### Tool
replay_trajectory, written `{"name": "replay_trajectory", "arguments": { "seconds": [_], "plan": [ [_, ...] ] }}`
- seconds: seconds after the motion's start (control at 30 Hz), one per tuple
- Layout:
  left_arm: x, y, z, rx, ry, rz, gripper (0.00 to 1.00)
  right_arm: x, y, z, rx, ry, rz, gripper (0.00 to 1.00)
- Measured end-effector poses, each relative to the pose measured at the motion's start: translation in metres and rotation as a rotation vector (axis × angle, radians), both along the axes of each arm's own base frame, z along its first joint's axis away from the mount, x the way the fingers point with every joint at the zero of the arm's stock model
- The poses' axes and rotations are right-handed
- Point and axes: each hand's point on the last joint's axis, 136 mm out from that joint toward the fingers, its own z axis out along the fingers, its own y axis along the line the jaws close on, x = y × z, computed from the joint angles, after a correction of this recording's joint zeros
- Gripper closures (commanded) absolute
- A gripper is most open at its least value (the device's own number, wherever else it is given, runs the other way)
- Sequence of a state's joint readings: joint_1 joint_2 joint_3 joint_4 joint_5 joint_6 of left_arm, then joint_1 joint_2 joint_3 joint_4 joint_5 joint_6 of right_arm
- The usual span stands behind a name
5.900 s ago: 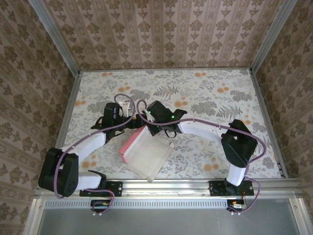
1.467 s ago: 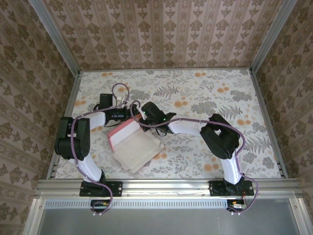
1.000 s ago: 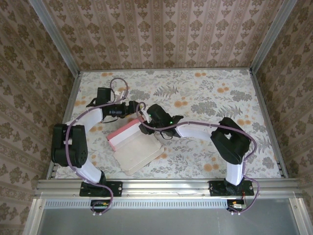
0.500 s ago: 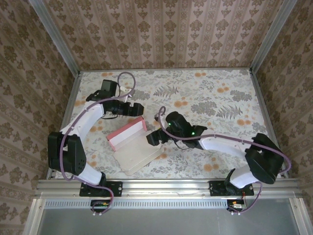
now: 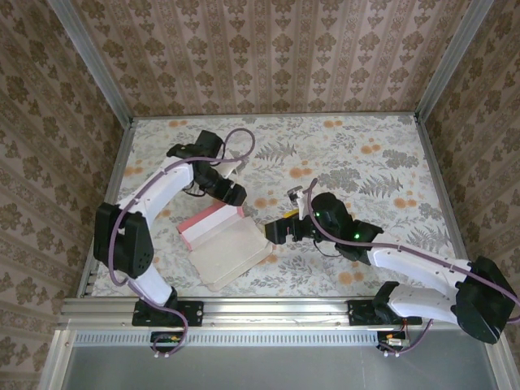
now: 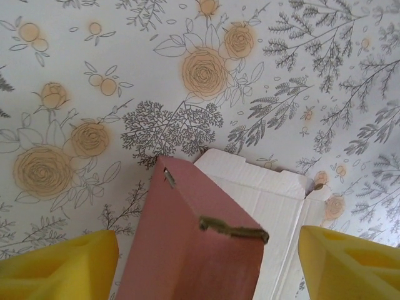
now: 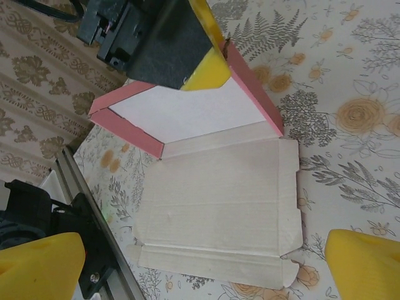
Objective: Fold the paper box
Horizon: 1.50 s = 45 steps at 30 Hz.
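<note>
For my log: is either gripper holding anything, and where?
Nothing held: left gripper open over the raised flap of the paper box; right gripper open, clear of it.

One paper box (image 5: pixel 230 252), two claws (image 5: pixel 236 197) (image 5: pixel 279 233), one table (image 5: pixel 366 154).

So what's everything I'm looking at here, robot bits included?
paper box: one, pink outside and whitish inside, lying opened out on the near left of the table with one pink wall raised
table: one, pale floral pattern, under everything
walls: three, brown patterned wallpaper, around the table's far and side edges
metal rail: one, silver, along the near edge
cables: two, purple, one running along each arm
left gripper: one, black with yellow fingers, open above the box's raised wall
right gripper: one, black with yellow fingers, open just right of the box
</note>
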<state>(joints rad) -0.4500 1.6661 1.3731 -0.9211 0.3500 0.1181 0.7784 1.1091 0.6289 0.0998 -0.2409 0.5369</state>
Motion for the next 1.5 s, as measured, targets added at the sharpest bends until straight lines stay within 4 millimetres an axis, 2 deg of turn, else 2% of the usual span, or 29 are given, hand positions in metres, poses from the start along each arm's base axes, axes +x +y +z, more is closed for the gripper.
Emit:
{"name": "replay_trajectory", "arguments": {
  "seconds": [0.1, 0.23, 0.37, 0.53, 0.77, 0.87, 1.0, 1.1, 1.37, 1.5],
  "plan": [
    [0.003, -0.001, -0.004, 0.016, 0.01, -0.012, 0.35, 0.0, -0.004, -0.001, 0.005, 0.007, -0.013, 0.0],
    [0.007, -0.002, -0.009, 0.026, 0.019, -0.022, 0.38, 0.0, -0.007, 0.0, 0.007, 0.01, -0.019, 0.0],
    [0.003, -0.007, -0.012, 0.038, 0.026, -0.063, 0.42, 0.001, -0.008, -0.001, 0.005, 0.015, -0.027, 0.0],
    [0.003, -0.013, -0.013, 0.041, 0.014, -0.109, 0.59, 0.003, -0.01, -0.001, 0.005, 0.016, -0.035, 0.0],
    [0.003, -0.012, -0.016, 0.051, 0.012, -0.116, 0.6, 0.003, -0.012, -0.005, -0.001, 0.022, -0.038, 0.0],
    [0.004, -0.012, -0.016, 0.056, 0.008, -0.125, 0.69, 0.003, -0.014, -0.01, -0.011, 0.032, -0.042, 0.0],
    [0.004, -0.012, -0.016, 0.064, -0.002, -0.134, 0.72, 0.002, -0.015, -0.01, -0.01, 0.032, -0.043, 0.0],
    [0.004, -0.013, -0.017, 0.072, -0.011, -0.141, 0.79, 0.001, -0.016, -0.008, -0.006, 0.028, -0.043, 0.0],
    [0.005, -0.013, -0.016, 0.083, -0.029, -0.14, 0.81, 0.0, -0.021, -0.012, -0.011, 0.033, -0.05, 0.01],
    [0.011, -0.015, -0.014, 0.028, -0.012, -0.083, 0.8, 0.001, -0.026, -0.019, -0.034, 0.059, -0.077, 0.02]
  ]
}}
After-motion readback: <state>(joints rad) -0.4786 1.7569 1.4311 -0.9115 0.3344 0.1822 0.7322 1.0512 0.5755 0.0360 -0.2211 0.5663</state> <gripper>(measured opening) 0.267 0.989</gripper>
